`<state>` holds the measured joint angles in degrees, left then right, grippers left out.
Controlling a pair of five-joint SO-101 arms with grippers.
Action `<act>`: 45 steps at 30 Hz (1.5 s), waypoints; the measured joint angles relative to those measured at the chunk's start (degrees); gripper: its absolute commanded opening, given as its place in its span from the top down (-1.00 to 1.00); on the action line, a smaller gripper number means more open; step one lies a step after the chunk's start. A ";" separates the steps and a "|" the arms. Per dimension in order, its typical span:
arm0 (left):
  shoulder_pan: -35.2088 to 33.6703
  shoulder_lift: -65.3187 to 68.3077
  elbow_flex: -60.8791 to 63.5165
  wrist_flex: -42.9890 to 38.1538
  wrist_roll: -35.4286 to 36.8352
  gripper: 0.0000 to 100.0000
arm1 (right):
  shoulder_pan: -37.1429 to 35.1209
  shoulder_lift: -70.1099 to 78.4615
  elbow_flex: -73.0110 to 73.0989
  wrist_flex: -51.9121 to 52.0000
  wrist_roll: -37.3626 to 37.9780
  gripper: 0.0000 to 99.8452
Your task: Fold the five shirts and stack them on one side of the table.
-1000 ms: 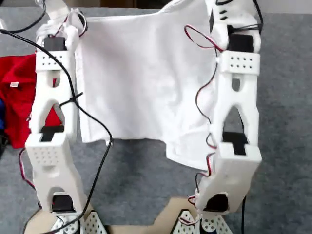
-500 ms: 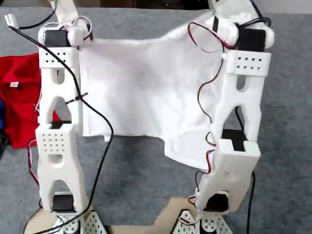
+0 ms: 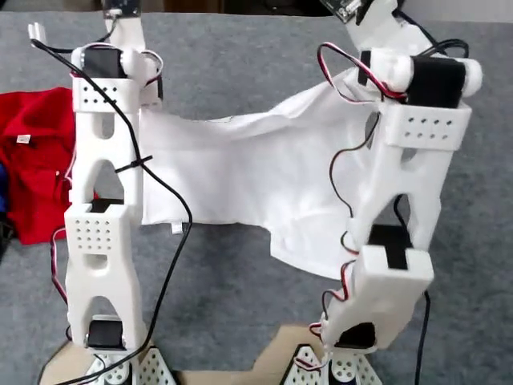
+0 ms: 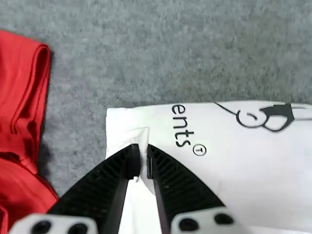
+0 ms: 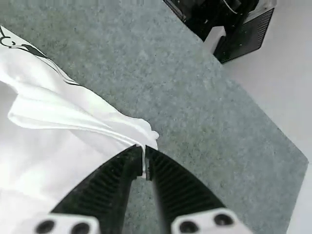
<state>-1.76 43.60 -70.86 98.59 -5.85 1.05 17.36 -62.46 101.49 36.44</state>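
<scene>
Since a second ago I have drawn both arms back toward their bases, and the far edge of the white shirt (image 3: 264, 176) has come with them, baring grey table (image 3: 240, 56) beyond it. My left gripper (image 4: 141, 163) pinches one far corner and my right gripper (image 5: 144, 165) the other. The red shirt (image 3: 32, 160) lies unmoved beside the left arm.
</scene>
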 measured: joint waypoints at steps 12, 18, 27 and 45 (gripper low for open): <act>0.88 3.43 0.35 1.67 1.58 0.96 | -0.88 -28.66 41.93 -8.09 -3.87 0.99; 1.76 3.43 3.96 1.67 -0.62 0.96 | -0.88 -47.21 72.26 -20.57 -4.04 0.99; 2.55 2.11 13.98 1.67 -1.76 0.96 | -0.88 -64.35 101.98 -28.22 -4.04 0.99; 0.09 -13.54 56.79 -16.26 -3.25 0.96 | -0.88 -77.98 123.08 -29.01 -4.13 0.99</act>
<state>-1.67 30.07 -14.07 82.33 -9.10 0.18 -60.62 60.62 72.48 32.31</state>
